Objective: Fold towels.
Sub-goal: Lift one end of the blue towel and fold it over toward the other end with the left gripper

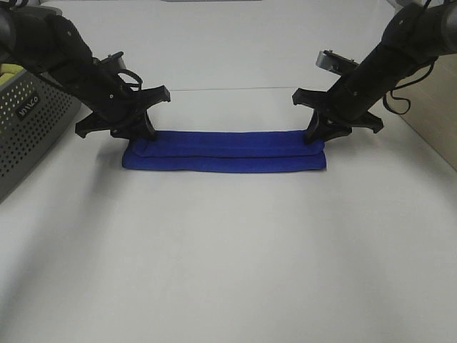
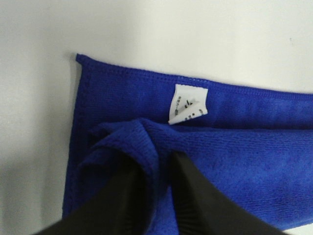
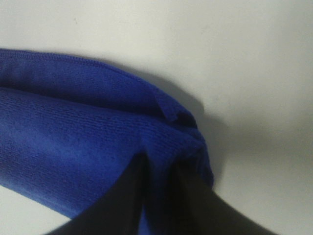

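Observation:
The royal-blue towel [image 1: 225, 151] lies folded lengthwise into a long narrow strip across the middle of the white table. My left gripper [image 1: 139, 132] is down on its left end and my right gripper [image 1: 319, 134] on its right end. In the left wrist view the towel [image 2: 254, 147] shows its small white tag [image 2: 188, 104], and a raised ridge of cloth sits pinched in the left gripper [image 2: 154, 176]. The right wrist view shows the towel [image 3: 73, 132] with its folded corner caught in the narrow gap of the right gripper [image 3: 159, 181].
A grey perforated basket [image 1: 28, 121] stands at the left edge with something yellow [image 1: 8, 70] in it. A beige surface [image 1: 435, 121] borders the table on the right. A faint line [image 1: 228, 89] crosses the table behind the towel.

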Robot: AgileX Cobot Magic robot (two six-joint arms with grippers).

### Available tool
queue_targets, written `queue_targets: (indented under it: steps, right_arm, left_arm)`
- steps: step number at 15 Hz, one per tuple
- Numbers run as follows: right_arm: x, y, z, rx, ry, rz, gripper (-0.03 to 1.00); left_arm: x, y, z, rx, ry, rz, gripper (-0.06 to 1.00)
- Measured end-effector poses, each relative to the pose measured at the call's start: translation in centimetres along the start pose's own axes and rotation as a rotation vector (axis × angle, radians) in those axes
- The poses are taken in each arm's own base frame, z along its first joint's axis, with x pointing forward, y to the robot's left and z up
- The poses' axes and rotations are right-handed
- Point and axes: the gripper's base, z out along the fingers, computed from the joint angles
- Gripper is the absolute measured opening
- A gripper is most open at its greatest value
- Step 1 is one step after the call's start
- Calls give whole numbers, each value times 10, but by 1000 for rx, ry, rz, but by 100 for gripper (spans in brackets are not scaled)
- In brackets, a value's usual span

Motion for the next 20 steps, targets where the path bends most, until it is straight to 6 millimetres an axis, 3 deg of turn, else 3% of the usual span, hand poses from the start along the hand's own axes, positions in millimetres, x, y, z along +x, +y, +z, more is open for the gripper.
queue_targets:
  steps: [1,2,4,5,8,11,14,20]
  right_arm:
    - [1,0,0,-4,8,2,37]
    - [3,2,0,-22,33,13,68]
    - [5,3,0,-33,54,19,83]
    - [6,5,-3,-40,70,16,87]
    - [4,11,-19,-44,61,-4,89]
    - [2,16,-32,-50,47,-13,89]
    - [4,16,-34,-40,64,-22,89]
    - [4,16,-34,-38,66,-17,89]
  left_arm:
    - [0,0,0,0,0,0,35]
    - [0,0,0,0,-1,6,50]
    - [-2,-2,-5,-3,-11,31,78]
    - [-4,-3,-12,-15,-25,70,83]
    - [-5,-5,-20,-37,-21,111,87]
    - [-1,1,-9,-48,9,113,87]
    - [3,5,6,-32,33,133,87]
    - [1,2,15,35,-2,167,82]
